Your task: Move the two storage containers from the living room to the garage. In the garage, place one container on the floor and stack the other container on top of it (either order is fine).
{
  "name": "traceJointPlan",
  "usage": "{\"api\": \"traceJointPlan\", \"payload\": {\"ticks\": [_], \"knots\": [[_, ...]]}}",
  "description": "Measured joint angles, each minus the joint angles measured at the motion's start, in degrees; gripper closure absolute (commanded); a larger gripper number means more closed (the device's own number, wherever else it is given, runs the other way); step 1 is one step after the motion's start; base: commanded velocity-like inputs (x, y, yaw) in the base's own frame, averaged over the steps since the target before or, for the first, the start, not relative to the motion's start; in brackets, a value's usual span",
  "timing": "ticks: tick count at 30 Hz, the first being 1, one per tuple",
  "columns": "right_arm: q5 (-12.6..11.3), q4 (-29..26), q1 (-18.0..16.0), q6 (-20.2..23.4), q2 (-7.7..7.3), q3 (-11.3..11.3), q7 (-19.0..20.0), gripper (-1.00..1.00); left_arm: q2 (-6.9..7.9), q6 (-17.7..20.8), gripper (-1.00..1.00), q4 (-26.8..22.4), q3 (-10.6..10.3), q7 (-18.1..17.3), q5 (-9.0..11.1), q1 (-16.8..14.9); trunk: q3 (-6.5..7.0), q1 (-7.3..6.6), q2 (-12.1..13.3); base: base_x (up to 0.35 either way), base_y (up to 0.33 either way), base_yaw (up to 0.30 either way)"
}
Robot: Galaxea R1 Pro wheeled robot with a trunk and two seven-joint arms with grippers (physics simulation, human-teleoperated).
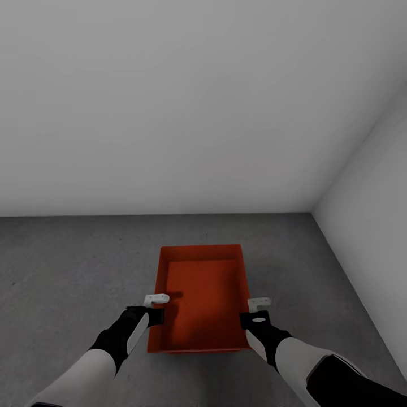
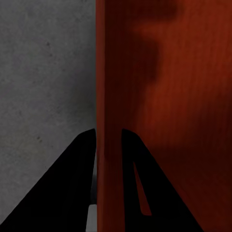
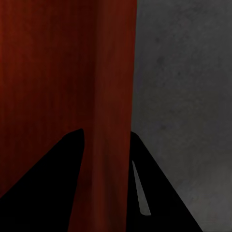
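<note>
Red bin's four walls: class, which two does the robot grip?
The bin's two long side walls: the left gripper clamps one, the right gripper the opposite. The near and far short walls are ungripped.

— What do the arms look like?
— White shells on the forearms, black at the wrists. The left gripper (image 1: 156,298) and right gripper (image 1: 259,303) have pale grey finger brackets on black mounts.
— And close up?
— The fingers (image 2: 72,188) are plain black wedges; one (image 3: 150,193) carries a thin grey slot.
</note>
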Motion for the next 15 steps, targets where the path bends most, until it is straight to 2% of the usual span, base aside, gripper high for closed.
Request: {"api": "traceJointPlan", "payload": {"ticks": [15], "knots": [[0.01, -0.36, -0.01, -0.02, 0.0, -0.16, 0.01, 1.0, 0.09, -0.3, 1.0, 0.01, -0.02, -0.02, -0.2, 0.0, -1.37, 0.0, 0.0, 0.0, 0.0, 0.0]]}}
